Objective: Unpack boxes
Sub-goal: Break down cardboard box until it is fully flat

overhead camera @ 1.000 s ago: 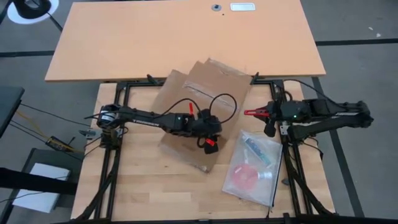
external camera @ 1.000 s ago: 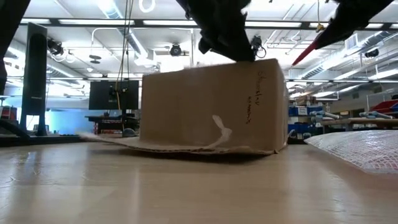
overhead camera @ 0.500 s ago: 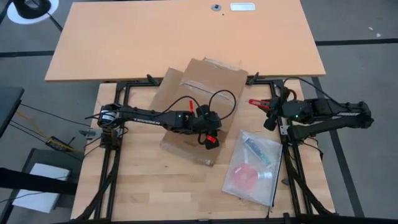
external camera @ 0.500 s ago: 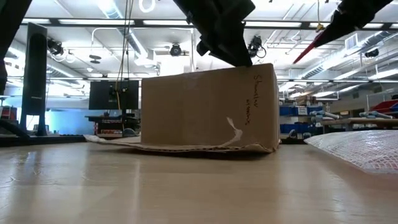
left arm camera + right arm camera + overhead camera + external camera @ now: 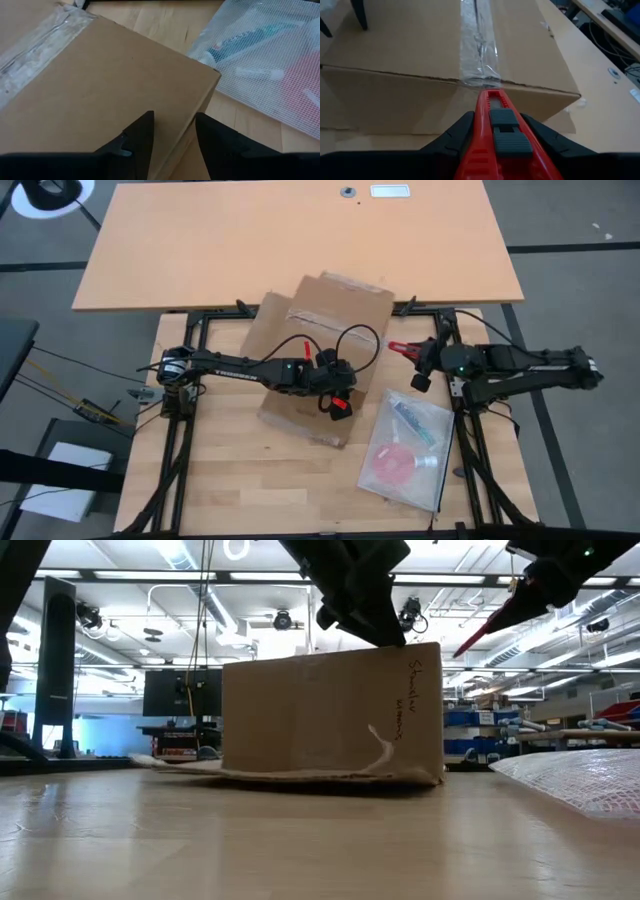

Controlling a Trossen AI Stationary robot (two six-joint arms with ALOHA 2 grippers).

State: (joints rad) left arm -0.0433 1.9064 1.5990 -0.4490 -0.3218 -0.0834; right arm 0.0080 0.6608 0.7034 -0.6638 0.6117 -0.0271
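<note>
The brown cardboard box (image 5: 322, 345) stands on the wooden table, its bottom flaps spread flat on the tabletop. A clear tape strip (image 5: 479, 55) runs along its top seam. My left gripper (image 5: 340, 393) reaches over the box from the left. It is open, fingertips down on the top face near the corner that faces the bag. My right gripper (image 5: 420, 358) hangs off the box's right side, shut on a red box cutter (image 5: 400, 348). The cutter's tip points at the taped seam's end and stays clear of it. My left gripper sets its two spread fingertips (image 5: 142, 131) on the box's top face (image 5: 165, 90), close to its corner (image 5: 216, 74), slanting down from the left; nothing lies between them. My right gripper pinches the cutter's body (image 5: 496, 131) between its two fingers, which lie along it. The cutter is lifted clear, tip slanting down toward the box.
A clear mesh bag (image 5: 408, 445) with small items lies flat on the table, right of the box and near my right arm. A second, larger tabletop (image 5: 300, 235) adjoins the far edge. Bare wood (image 5: 250, 480) lies toward the near edge.
The box has turned a little on the table under my left gripper, its far end swinging toward the left edge. My right gripper has tipped downward and moved toward the box, bringing the cutter's tip lower and nearer the box's right side.
</note>
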